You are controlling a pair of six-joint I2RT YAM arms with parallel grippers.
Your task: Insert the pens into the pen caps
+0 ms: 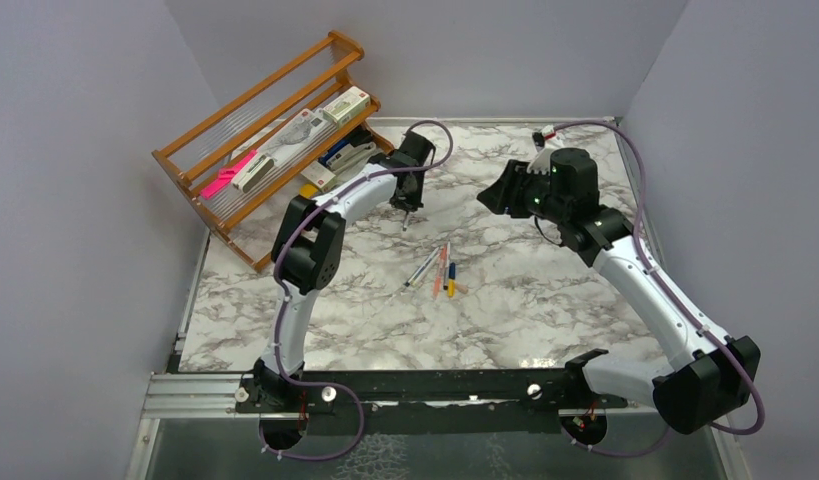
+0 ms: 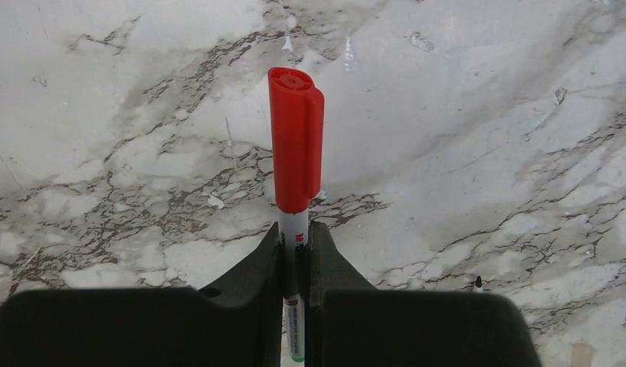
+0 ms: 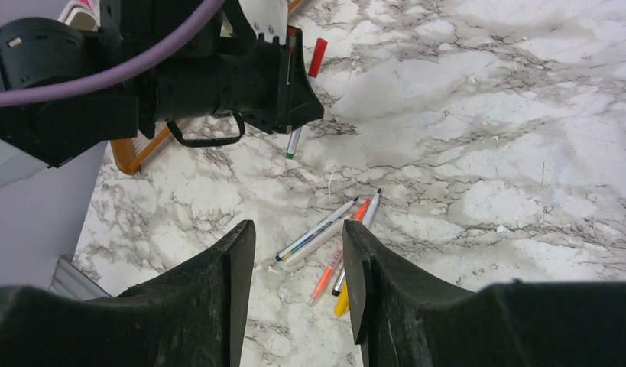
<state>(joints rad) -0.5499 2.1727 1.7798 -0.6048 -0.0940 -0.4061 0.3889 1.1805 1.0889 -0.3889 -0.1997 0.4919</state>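
Note:
My left gripper is shut on a grey-white pen, and a red pen cap sits on the pen's far end. In the top view that gripper hangs at the back of the marble table, holding the pen above it. The right gripper is open with nothing between its fingers, and hovers over a cluster of loose pens. In that cluster are an orange pen and a yellow cap. From above, the cluster lies mid-table, with the right gripper behind and to the right of it.
A wooden rack holding boxes and a bright pink bar stands tilted at the back left, close behind the left arm. Grey walls close in the table on three sides. A black pen tip peeks out beside the left gripper's finger.

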